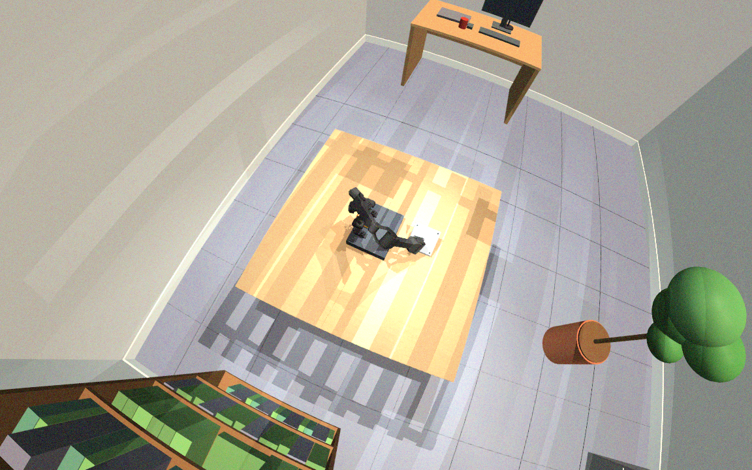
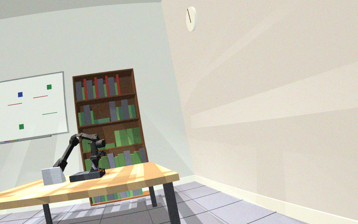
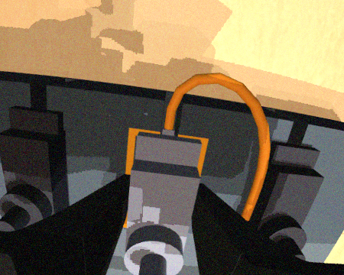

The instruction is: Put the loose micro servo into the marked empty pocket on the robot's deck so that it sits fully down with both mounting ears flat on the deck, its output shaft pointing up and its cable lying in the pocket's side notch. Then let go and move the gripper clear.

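Observation:
My gripper [image 2: 94, 167] [image 3: 163, 187] is shut on the grey micro servo [image 3: 165, 202], gripping its sides. The servo is upright, with its round output shaft up, over the orange-outlined pocket [image 3: 130, 150] in the dark deck [image 1: 390, 219] [image 2: 80, 177] [image 3: 103, 111]. The outline shows around its cable end and partly at both sides. The servo looks slightly above the deck; ear contact cannot be told. Its orange cable [image 3: 264, 141] leaves in line with the side notch, arches over the deck edge and bends back right. Whether any of it lies inside the notch is unclear. The pocket's near end is mostly hidden.
Fixed dark servos stand on the deck left [image 3: 27, 160] and right [image 3: 296, 191] of the held one, close outside the fingers. The white base plate [image 1: 431, 236] lies beside the deck on the wooden table [image 1: 320, 262] [image 2: 133, 172]. The arm reaches over the deck from there.

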Motion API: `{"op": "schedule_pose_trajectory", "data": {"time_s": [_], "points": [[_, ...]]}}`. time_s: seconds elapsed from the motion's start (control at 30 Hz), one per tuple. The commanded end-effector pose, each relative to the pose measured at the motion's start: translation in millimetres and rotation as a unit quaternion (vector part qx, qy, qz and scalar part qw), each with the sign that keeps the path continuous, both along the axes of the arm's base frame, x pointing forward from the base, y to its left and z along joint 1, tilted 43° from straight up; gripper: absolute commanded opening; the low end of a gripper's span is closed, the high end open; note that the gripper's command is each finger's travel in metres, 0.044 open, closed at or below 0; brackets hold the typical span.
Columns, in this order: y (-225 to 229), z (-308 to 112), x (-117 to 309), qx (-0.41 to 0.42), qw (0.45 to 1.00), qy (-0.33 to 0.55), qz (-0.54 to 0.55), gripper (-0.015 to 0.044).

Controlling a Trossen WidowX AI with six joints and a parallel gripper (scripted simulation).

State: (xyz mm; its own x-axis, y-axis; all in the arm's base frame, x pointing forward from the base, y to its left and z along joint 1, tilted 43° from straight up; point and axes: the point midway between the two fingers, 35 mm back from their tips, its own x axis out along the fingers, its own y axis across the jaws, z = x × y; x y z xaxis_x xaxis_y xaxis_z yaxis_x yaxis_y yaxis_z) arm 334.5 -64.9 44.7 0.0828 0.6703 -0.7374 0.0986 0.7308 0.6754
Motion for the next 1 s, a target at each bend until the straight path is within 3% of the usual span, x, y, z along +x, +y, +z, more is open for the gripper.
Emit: {"op": "schedule_pose_trajectory", "data": {"time_s": [0.0,0.53,0.77,0.97], "points": [[2.4,-2.2,-0.2,0.0,1.0,0.001,-0.003,0.0],[12.9,-13.5,1.1,0.0,1.0,0.001,-0.003,0.0],[11.2,-12.1,1.1,0.0,1.0,0.001,-0.003,0.0184],[-6.7,8.1,-1.7,0.0,1.0,0.001,-0.003,0.0188]]}}
